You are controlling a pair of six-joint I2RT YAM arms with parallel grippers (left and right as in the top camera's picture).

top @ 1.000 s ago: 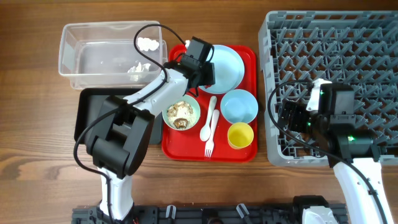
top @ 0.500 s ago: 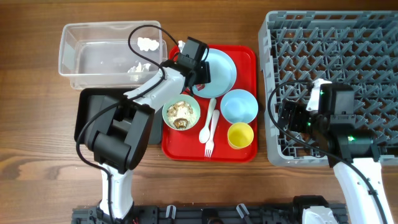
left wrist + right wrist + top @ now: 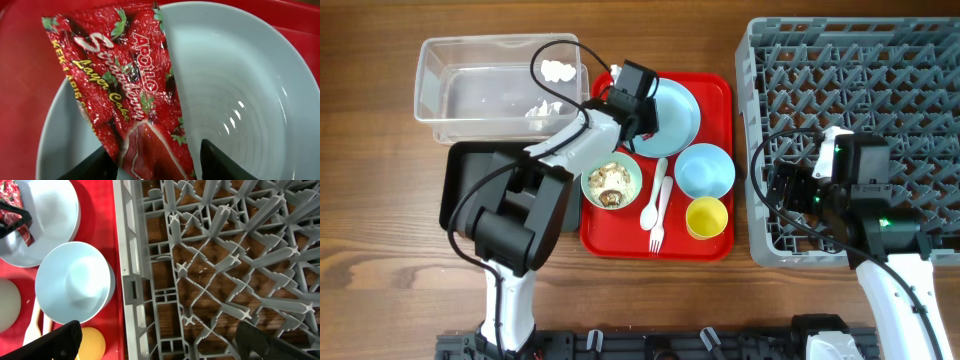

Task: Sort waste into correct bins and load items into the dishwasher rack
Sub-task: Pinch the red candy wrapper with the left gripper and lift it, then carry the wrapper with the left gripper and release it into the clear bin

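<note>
The red snack wrapper (image 3: 120,80) lies on the light blue plate (image 3: 240,90) at the back of the red serving tray. My left gripper (image 3: 155,150) is open with its fingers either side of the wrapper's near end; in the overhead view the left gripper (image 3: 638,92) sits over the plate's (image 3: 678,110) left edge. The pale green bowl (image 3: 612,180) holds brown food scraps. The light blue bowl (image 3: 705,170), yellow cup (image 3: 707,217), spoon (image 3: 650,210) and fork (image 3: 657,235) are on the tray. My right gripper (image 3: 157,330) is open and empty over the grey rack's (image 3: 880,90) left edge.
The clear tub (image 3: 450,75) at the back left holds white tissue pieces (image 3: 556,70). The black tray (image 3: 465,165) lies in front of it, partly under my left arm. The red serving tray (image 3: 715,245) sits between the bins and the rack.
My left gripper has shifted slightly toward the plate's left rim over the wrapper. The right arm has not moved.
</note>
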